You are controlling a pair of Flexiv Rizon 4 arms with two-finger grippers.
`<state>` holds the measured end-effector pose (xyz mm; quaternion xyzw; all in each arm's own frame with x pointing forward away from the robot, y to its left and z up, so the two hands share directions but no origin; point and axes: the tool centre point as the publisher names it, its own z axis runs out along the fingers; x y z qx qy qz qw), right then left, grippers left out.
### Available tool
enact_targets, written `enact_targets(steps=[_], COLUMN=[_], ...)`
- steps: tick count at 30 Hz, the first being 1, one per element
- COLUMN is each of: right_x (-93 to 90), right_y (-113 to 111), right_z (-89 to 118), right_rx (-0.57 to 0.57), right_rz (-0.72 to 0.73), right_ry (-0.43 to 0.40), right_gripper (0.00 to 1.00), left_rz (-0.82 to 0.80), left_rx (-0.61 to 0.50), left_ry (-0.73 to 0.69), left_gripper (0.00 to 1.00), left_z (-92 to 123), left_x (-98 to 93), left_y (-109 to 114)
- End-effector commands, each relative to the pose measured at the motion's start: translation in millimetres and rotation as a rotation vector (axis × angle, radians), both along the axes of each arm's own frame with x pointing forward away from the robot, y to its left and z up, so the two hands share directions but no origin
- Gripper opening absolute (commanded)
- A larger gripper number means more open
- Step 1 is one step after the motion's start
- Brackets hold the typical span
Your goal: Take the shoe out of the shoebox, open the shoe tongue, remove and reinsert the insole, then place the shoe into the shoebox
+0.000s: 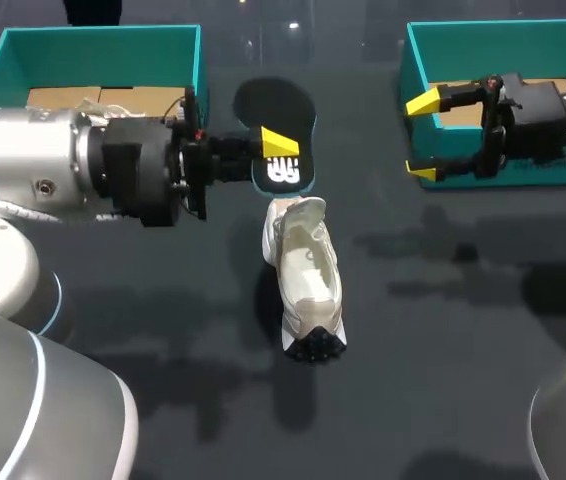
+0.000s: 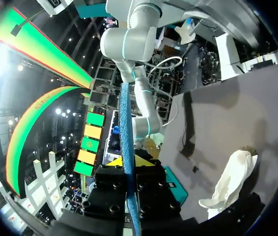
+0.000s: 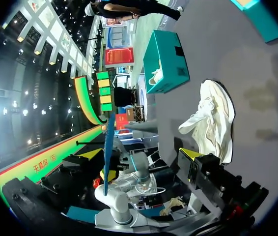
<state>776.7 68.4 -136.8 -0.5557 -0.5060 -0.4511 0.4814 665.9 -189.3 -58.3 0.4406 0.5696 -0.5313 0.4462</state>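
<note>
**Item 1. Left claw (image 1: 274,160).** Clenched on the insole (image 1: 273,110), gripping it at one end. The rest of the insole extends beyond the fingertips, clear of the tabletop (image 1: 443,330). In the left wrist view the insole (image 2: 125,147) shows edge-on, a thin blue line between the fingers of the claw (image 2: 129,162). The end grip probably leaves the free end ready to be fed back into the shoe.

**Item 2. Shoe (image 1: 305,275).** White, lying out of both boxes on the tabletop, below and just ahead of the left claw and apart from it. Its floppy open end is nearest the claw, and its dark treaded end points away. The left wrist view shows the shoe (image 2: 232,182) off to one side of the fingers. The opening appears to face the held insole, which would suit reinsertion. No claw steadies the shoe, so it may slide when pushed.

**Item 3. Right claw (image 1: 425,137).** Released, the fingers wide apart and holding nothing. It hovers at the front wall of the right box (image 1: 503,45), well apart from the shoe. In its own wrist view the shoe (image 3: 210,120) lies ahead of the spread claw (image 3: 141,155). It seems to be parked out of the way.

**Item 4. Left box (image 1: 93,50).** Teal, behind the left claw, with cardboard inside.

**Stage, as judged.** The insole is out and not yet reinserted.
</note>
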Motion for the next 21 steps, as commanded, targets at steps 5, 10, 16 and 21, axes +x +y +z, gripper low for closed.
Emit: enact_targets(steps=[5, 10, 16, 21], right_x=[17.1, 17.1, 24.2, 25.3], right_y=[0.4, 0.4, 9.5, 38.2], right_z=[-4.0, -4.0, -2.7, -3.8], right_rx=[0.010, 0.010, 0.008, -0.008], right_rz=[-0.023, -0.023, -0.021, 0.006], right_ry=[0.035, 0.035, 0.003, -0.049], right_gripper=[1.00, 1.00, 1.00, 1.00], left_rz=[-0.007, -0.007, -0.026, -0.039], left_rx=[0.076, 0.076, 0.061, 0.072], left_ry=[-0.236, -0.236, -0.221, -0.215], left_gripper=[0.00, 0.00, 0.00, 0.00], left_z=[-29.1, -29.1, -38.7, -61.3], left_x=[31.5, 31.5, 38.6, 47.2], left_y=[-7.5, -7.5, -19.2, -37.3])
